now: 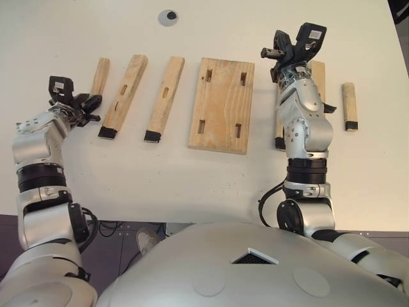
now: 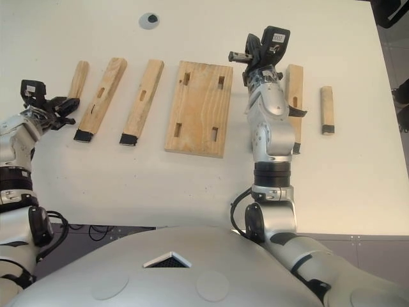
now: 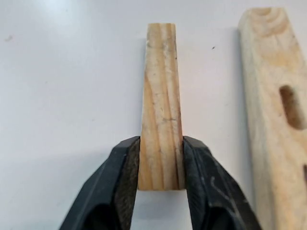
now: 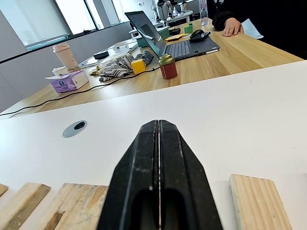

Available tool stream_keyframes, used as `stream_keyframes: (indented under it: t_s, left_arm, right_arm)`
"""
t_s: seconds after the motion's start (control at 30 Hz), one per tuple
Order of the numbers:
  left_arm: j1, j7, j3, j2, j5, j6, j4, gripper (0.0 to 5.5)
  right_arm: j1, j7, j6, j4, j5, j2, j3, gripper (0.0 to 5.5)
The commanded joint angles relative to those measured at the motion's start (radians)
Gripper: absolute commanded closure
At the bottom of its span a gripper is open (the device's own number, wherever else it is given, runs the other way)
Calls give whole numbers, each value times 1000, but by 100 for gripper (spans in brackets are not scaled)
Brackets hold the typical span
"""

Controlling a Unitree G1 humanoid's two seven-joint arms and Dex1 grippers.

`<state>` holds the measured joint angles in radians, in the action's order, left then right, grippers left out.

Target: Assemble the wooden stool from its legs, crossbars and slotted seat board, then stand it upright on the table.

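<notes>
Partly hidden stool leg (image 1: pixel 317 71) below the empty, closed right gripper (image 4: pixel 158 125).
Left gripper (image 3: pixel 161 142) clamps a crossbar (image 3: pixel 160 86) pointing straight away.

Office: laptop (image 4: pixel 165 36) on desk (image 4: pixel 240 55) (tissue box (image 4: pixel 69 81) nearby)

Table: plain white flat table top (image 1: pixel 192 185); grey round grommet (image 1: pixel 168 17) with dark centre, far side.
Seat: pale yellow rectangular pine seat board (image 1: pixel 220 105); wavy tan grain, four dark slots.
Legs: light tan slotted wooden leg (image 1: pixel 128 80) and its twin leg (image 1: pixel 160 115) to the right; black caps at near ends.
Left crossbar: honey-coloured tapered wooden crossbar (image 3: pixel 162 96); brown lengthwise grain streaks.
Right bar: pale tan short wooden bar (image 1: pixel 348 102), far right; black near end.
Grippers: left gripper (image 3: pixel 161 143) and right gripper (image 4: pixel 158 125), matte black.
Behind: red jar (image 4: pixel 168 67) with gold lid; purple tissue box (image 4: pixel 69 80).
</notes>
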<state>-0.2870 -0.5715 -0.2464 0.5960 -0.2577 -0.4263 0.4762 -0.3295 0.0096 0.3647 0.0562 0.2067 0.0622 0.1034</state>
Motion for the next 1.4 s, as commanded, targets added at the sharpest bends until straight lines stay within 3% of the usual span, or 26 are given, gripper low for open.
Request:
stream_keyframes:
  t_s: [0.03,0.17,0.27,0.47,0.7,1.2,1.33,1.4]
  left_arm:
    - [-137,22,38,-109,-84,-32,-285,426]
    - [-122,66,179,-247,-59,7,-476,426]
    - [-111,66,218,-281,-64,7,-544,426]
    - [-51,-32,302,-259,-102,-42,-682,426]
    - [-7,-85,320,-225,-129,-84,-731,426]
    - [-19,-76,318,-213,-115,-100,-694,426]
    - [-29,-54,299,-213,-108,-105,-658,426]
    - [-30,-53,302,-206,-106,-119,-653,383]
  right_arm:
    - [-89,55,119,-8,165,18,70,498]
    - [-189,100,391,20,604,84,241,428]
    - [-203,109,506,-14,795,85,273,362]
    - [-191,83,569,-11,883,63,256,250]
    - [-211,60,561,23,918,50,267,241]
    - [-207,41,486,6,883,44,263,499]
    - [-177,2,449,-22,857,79,230,510]
    - [-157,-19,413,-38,835,86,221,511]
